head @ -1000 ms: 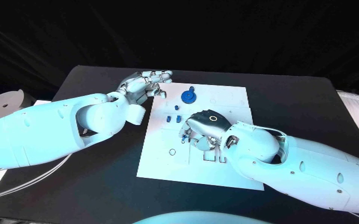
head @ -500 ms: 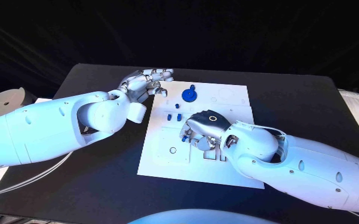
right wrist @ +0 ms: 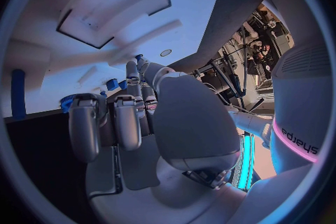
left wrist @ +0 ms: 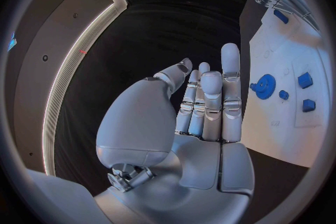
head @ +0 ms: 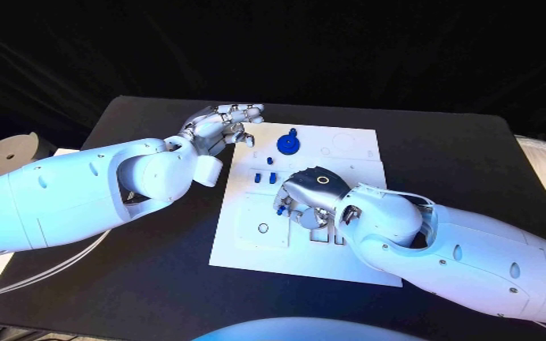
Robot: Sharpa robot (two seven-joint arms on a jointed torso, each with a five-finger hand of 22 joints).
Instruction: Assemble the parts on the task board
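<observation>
The white task board (head: 347, 145) lies mid-table. On its far part stand a blue gear (head: 288, 145) and small blue parts (head: 265, 177). My right hand (head: 309, 193) hovers palm down over the board's middle, its fingers curled, and pinches a small blue part (head: 281, 208) at its fingertips; the right wrist view shows that blue tip (right wrist: 139, 57) between thumb and finger. My left hand (head: 223, 125) is at the board's far left corner, fingers straight and holding nothing (left wrist: 204, 102). The left wrist view also shows the gear (left wrist: 264, 87) and blue blocks (left wrist: 306, 80).
The black table (head: 455, 151) surrounds the board. Cut-out slots (head: 322, 238) lie in the board's near part beside my right wrist. A blue pin (right wrist: 17, 93) lies on the board in the right wrist view. A white round object (head: 16, 151) sits off the table's left edge.
The right hand has edged slightly toward the board's far side with the blue part. The left forearm has not moved; its hand stays at the corner.
</observation>
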